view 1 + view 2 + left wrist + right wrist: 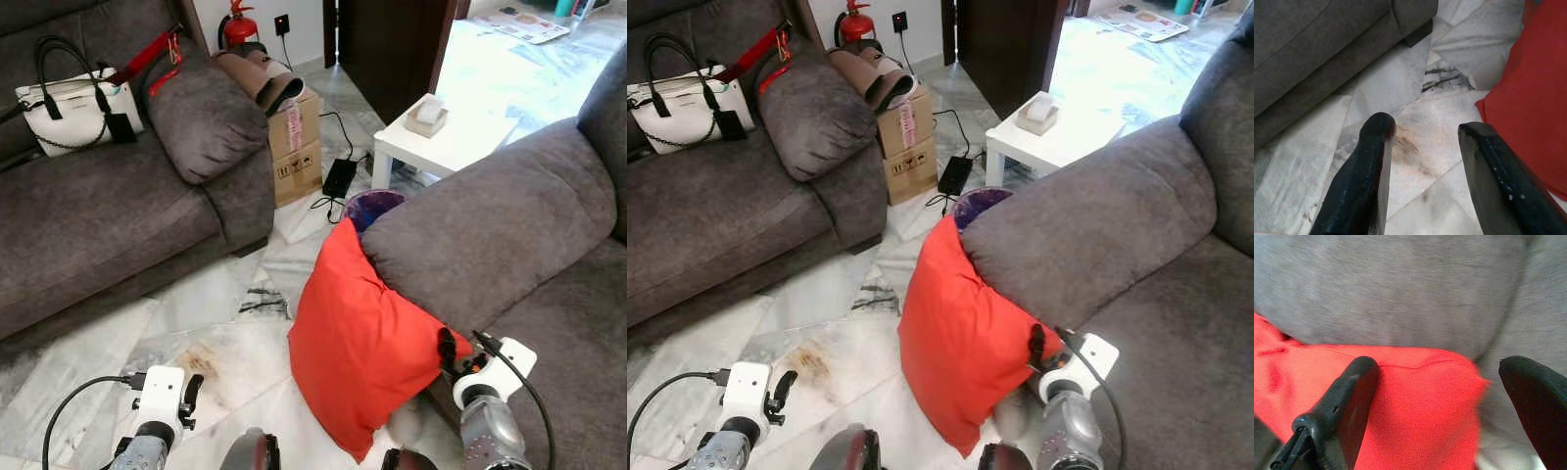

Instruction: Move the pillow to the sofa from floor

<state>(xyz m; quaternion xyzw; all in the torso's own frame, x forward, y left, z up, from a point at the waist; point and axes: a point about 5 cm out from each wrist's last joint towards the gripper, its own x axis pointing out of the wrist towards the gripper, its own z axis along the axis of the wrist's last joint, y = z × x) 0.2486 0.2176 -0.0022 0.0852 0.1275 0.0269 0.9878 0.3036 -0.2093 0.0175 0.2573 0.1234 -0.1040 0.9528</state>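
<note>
While a red pillow stands on edge on the marble floor, leaning against the armrest of the grey sofa, the right gripper sits right at its upper corner. Its two black fingers are spread wide apart, gripping nothing; the pillow's corner lies between them, nearer one finger, with grey sofa fabric just beyond the tips. The left gripper hangs low over the pale floor, fingers also wide open and empty; a brownish stain lies between their tips, and the pillow's edge is just beside the inner finger. Beyond the fingertips stands a second grey sofa carrying a white handbag. Farther off are a cardboard box and a small white bench.
</note>
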